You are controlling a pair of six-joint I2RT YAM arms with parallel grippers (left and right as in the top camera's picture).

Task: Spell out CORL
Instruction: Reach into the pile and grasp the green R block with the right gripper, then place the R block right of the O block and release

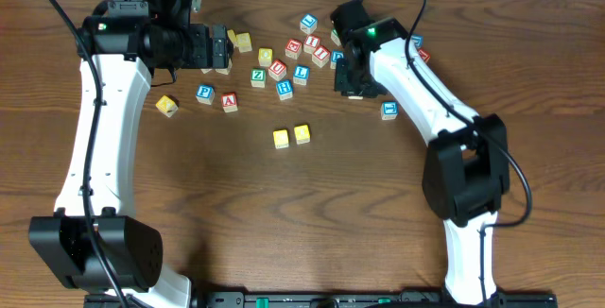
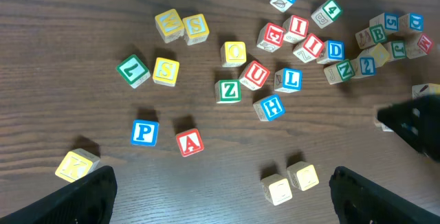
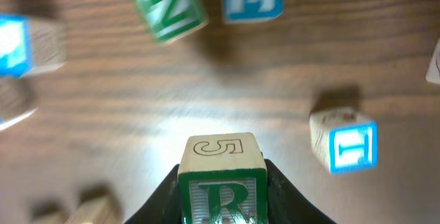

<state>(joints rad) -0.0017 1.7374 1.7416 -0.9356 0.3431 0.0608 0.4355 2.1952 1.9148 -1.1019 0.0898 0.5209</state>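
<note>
The right hand (image 3: 222, 207) is closed tight on the R block (image 3: 222, 176). The block shows a green R on the face toward the wrist camera and a 5 on its top, and a dark finger presses each side. Seen from above, this hand hangs at the right edge of the scatter of letter blocks on the far half of the table (image 1: 378, 213). The block is held clear of the wood. Just right of it lies an H block (image 3: 344, 146), blue on pale wood and apart from the hand.

The left hand (image 2: 221, 177) is spread wide with nothing between its fingers (image 2: 82, 196), over the far left of the table. Below it a blue P block (image 2: 144, 132) and a red A block (image 2: 189, 142) sit side by side, close but not touching.

Two yellow blocks (image 1: 281, 138) rest side by side near the middle of the table. They are on the near side of the scatter and well apart from both hands. Their letters are too faint to read.

Inside the scatter a blue L block (image 2: 289, 80) lies just right of a red U block (image 2: 254, 76). A yellow O block (image 2: 234, 52) lies a little farther back and to the left.
</note>
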